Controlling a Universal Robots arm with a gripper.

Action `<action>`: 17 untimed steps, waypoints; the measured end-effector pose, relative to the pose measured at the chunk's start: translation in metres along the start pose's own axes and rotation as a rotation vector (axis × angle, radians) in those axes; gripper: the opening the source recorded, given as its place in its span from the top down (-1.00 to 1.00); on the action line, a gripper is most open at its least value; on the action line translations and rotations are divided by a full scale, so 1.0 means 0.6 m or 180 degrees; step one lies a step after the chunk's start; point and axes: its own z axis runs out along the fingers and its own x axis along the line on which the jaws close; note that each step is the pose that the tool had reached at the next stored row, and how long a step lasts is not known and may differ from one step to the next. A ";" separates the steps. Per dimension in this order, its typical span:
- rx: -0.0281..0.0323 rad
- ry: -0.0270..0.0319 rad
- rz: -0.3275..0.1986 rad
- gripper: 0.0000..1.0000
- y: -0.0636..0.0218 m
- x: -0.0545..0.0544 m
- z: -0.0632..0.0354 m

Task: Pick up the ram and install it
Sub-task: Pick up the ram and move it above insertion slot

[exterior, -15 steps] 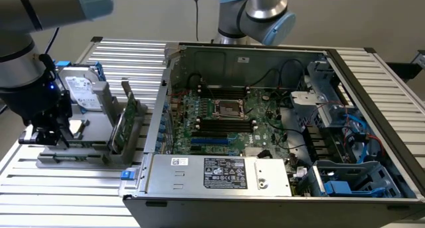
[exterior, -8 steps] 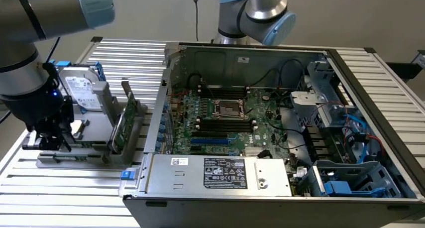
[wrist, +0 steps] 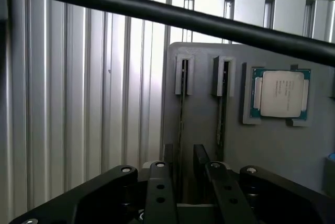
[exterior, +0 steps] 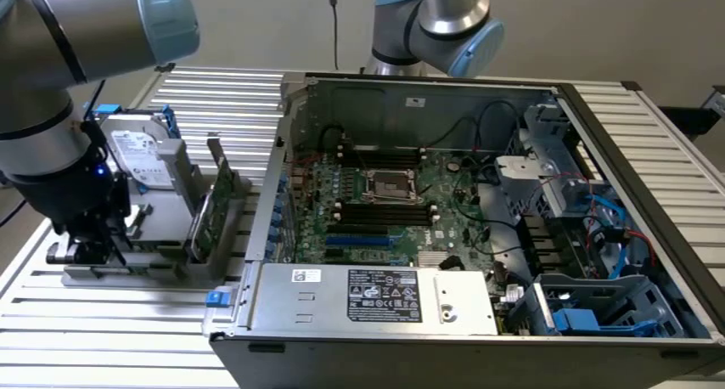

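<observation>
The ram (wrist: 181, 110) is a thin stick seen edge-on, standing in a slot of the grey holder (wrist: 201, 77). A second thin stick (wrist: 222, 111) stands in the slot beside it. My gripper (wrist: 184, 157) is open, with one finger (wrist: 168, 157) on each side of the first stick and a gap left to it. In the exterior view my gripper (exterior: 97, 246) hangs low over the holder's (exterior: 142, 268) end at the exterior view's left. The open computer case (exterior: 453, 321) shows the motherboard with its black slots (exterior: 385, 211).
A silver processor chip (wrist: 280, 94) lies in a recess of the holder. A hard drive with blue handles (exterior: 142, 155) and a taller green card (exterior: 213, 204) stand on the holder. A black cable (wrist: 172, 14) crosses the wrist view. A second arm (exterior: 447, 19) stands behind the case.
</observation>
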 end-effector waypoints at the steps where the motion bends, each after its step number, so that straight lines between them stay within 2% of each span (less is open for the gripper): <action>1: 0.0000 0.0000 -0.0001 0.40 0.000 0.000 0.003; 15: 0.0000 0.0001 -0.0008 0.40 -0.001 -0.001 0.045; 17: 0.0000 0.0001 -0.0008 0.40 -0.001 -0.001 0.046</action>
